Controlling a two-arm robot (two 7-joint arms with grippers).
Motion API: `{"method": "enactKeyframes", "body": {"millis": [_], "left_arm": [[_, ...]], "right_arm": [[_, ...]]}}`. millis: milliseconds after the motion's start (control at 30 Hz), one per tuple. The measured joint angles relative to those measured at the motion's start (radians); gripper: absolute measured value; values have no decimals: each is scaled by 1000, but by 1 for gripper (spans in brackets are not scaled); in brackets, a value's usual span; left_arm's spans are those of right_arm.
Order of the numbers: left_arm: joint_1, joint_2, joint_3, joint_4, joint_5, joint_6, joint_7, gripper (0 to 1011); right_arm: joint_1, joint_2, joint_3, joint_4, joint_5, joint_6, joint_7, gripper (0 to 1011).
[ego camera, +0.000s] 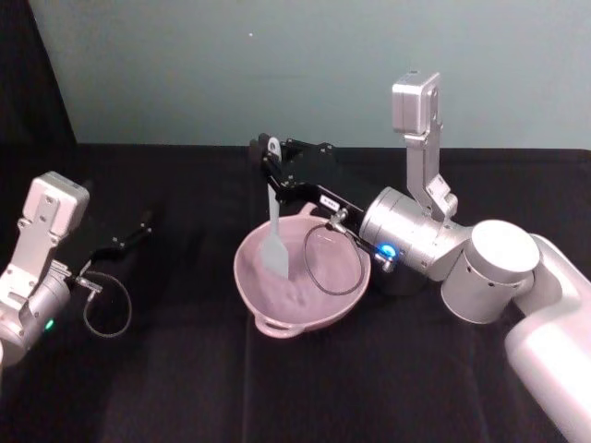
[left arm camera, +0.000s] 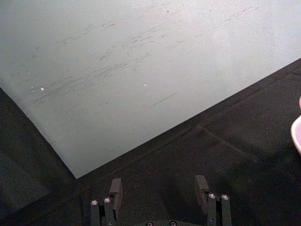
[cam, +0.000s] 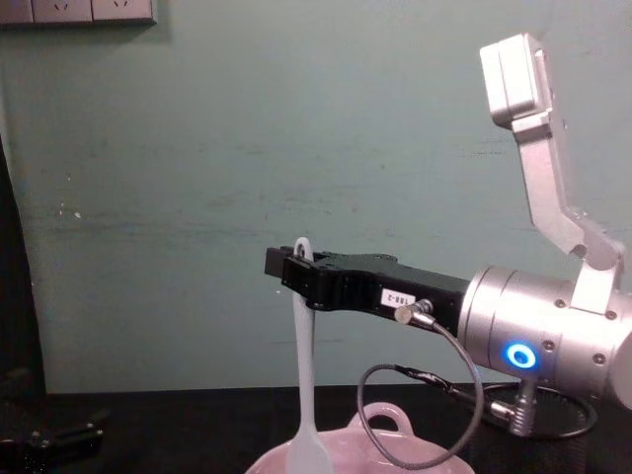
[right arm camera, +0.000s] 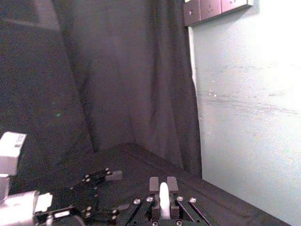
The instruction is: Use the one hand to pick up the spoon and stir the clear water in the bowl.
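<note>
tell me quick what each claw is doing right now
Left claw: open, holding nothing.
Right claw: shut on the spoon, its head in the bowl.

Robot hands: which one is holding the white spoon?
The right gripper, shut on the top of the spoon, whose head hangs down in the pink bowl. The left gripper sits open and empty, off to the left.

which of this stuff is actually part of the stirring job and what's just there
In the job: right gripper, jaws shut on the spoon; pink bowl; water.
Just there: left gripper, parked open at the left; wall sockets.
</note>
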Motion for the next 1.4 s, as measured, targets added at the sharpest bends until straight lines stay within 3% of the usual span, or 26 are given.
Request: {"method": "enactKeyframes", "body": {"millis": [233, 500, 867, 1133, 1400], "left_arm": [[0, 0, 0, 0, 0, 0, 0, 1011], [0, 0, 0, 0, 0, 0, 0, 1011], [0, 0, 0, 0, 0, 0, 0, 1011], [0, 0, 0, 0, 0, 0, 0, 1011], [0, 0, 0, 0, 0, 0, 0, 1011]], "right_arm": [[41, -20, 14, 75, 3, -16, 0, 114], [41, -5, 42, 86, 4, -19, -11, 114], [-39, 43, 63, -35, 14, -5, -24, 114], [-66, 58, 71, -106, 23, -5, -33, 114], [-87, 86, 109, -201, 44, -17, -51, 114]]}}
